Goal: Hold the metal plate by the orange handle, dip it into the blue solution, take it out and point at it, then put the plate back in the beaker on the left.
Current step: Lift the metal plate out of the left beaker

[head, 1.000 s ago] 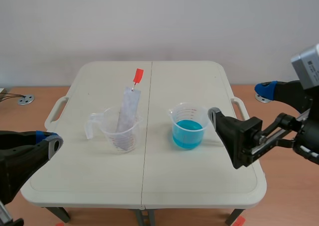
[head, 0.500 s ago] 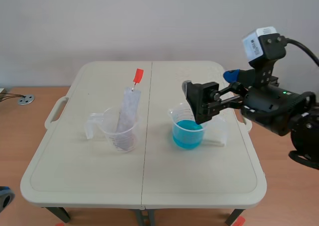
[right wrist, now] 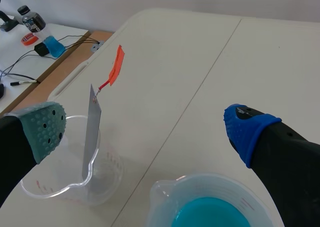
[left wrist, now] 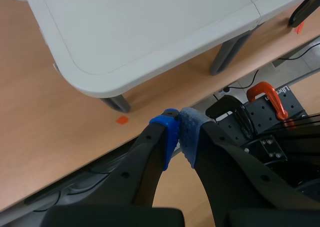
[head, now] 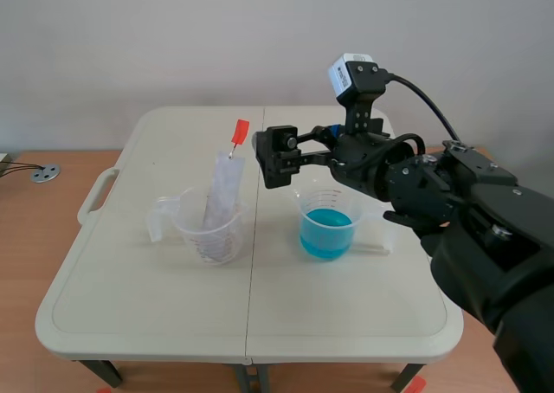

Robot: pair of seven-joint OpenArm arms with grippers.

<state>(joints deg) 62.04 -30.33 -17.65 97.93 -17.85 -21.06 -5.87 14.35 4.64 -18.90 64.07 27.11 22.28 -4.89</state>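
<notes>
Only unreadable red grad. marks on left beaker (head: 212,233); right end effector (right wrist: 146,128) spread.

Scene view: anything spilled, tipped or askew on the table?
Nothing stands out. The left beaker stands upright and holds the metal plate, which leans on its rim with the orange handle up. The blue solution sits inside the upright right beaker. No spill shows on the table.

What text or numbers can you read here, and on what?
Nothing reads clearly.
Red scale marks on the left beaker and the blue solution beaker: too small.
White label on the right arm's camera: blurred.
Label on the small bottle: too small.
White lettering by the orange clamp: blurred.
</notes>
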